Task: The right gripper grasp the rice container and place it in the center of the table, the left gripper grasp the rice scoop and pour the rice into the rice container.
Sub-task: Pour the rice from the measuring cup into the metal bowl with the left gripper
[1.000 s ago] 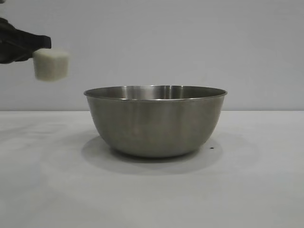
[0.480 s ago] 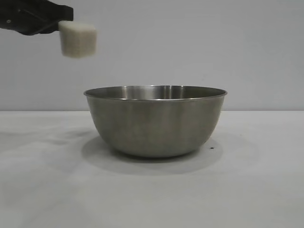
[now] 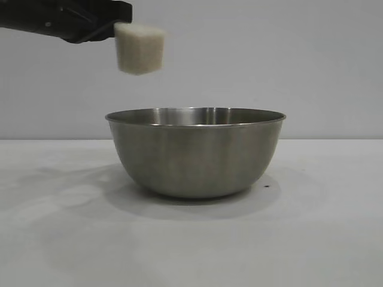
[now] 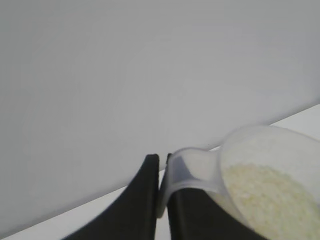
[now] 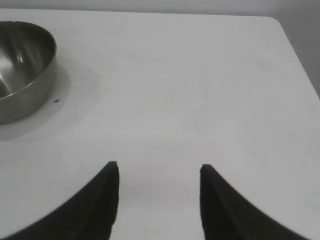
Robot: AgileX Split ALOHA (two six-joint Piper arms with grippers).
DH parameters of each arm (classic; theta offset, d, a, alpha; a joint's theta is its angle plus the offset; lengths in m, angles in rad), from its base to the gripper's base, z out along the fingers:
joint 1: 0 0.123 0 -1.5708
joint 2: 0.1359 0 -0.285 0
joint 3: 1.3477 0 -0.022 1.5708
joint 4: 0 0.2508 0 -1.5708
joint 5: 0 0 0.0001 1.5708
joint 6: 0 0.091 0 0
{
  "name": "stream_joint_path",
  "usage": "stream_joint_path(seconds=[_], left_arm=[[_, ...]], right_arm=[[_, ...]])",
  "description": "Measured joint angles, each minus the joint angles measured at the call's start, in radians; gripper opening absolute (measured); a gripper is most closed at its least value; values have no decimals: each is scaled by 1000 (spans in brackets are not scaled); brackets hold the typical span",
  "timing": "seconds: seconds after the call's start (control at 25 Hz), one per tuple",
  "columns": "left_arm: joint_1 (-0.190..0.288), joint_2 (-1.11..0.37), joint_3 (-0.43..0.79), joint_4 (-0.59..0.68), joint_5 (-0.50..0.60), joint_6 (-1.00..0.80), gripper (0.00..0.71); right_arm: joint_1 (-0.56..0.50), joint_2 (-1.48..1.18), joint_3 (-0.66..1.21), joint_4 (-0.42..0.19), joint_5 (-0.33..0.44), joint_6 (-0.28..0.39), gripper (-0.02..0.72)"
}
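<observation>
The rice container (image 3: 195, 152), a large steel bowl, stands upright in the middle of the table (image 3: 335, 239); its inside looks bare in the right wrist view (image 5: 20, 65). My left gripper (image 3: 116, 18) is shut on the handle of the rice scoop (image 3: 139, 49), a small clear cup held in the air above the bowl's left rim. The cup is full of white rice (image 4: 270, 200), and its handle (image 4: 187, 170) is pinched between my black fingers (image 4: 145, 200). My right gripper (image 5: 159, 167) stands open over bare table, well to the side of the bowl, holding nothing.
A small dark speck (image 3: 267, 186) lies on the table beside the bowl's right foot. A plain grey wall (image 3: 287, 54) stands behind the table. The table's far corner (image 5: 272, 20) shows in the right wrist view.
My left gripper has carried the rice scoop to the right and slightly up, from the far left edge to above the bowl's left rim. The bowl has stayed put.
</observation>
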Motion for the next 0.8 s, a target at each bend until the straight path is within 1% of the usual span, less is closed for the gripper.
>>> stream_joint_path(seconds=[0.24, 0.36, 0.48, 0.8], left_arm=[[-50, 0, -57, 15, 62, 130, 0], [-69, 10, -85, 24, 64, 183, 0], [-71, 21, -96, 26, 65, 213, 0], [-71, 21, -96, 47, 78, 371, 0]], right_arm=[[0, 0, 0, 0, 0, 0, 321], [0, 0, 0, 0, 0, 0, 321], [0, 0, 0, 0, 0, 0, 321], [0, 0, 0, 0, 0, 0, 321]])
